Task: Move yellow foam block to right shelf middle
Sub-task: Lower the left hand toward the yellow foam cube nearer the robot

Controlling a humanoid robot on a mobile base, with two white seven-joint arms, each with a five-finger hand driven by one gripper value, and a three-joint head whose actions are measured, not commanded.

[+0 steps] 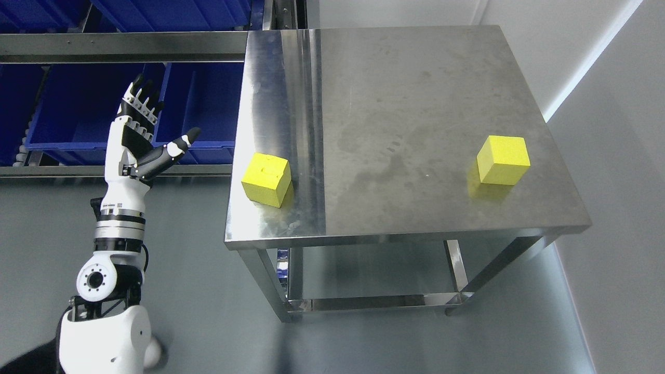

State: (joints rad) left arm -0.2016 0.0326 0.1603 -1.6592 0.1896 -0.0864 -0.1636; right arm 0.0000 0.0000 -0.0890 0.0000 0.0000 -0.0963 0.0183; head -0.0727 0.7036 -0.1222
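Note:
Two yellow foam blocks sit on a steel table (405, 93). One block (266, 179) is near the table's front left edge. The other block (503, 159) is near the right edge. My left hand (148, 130) is raised off the table's left side, about level with the left block and well apart from it. Its fingers are spread, thumb pointing right, and it holds nothing. My right arm does not show.
Blue bins (88, 114) on a metal rack (119, 47) stand at the back left, just behind my left hand. A white wall (613, 156) runs along the table's right side. Grey floor lies in front of and left of the table.

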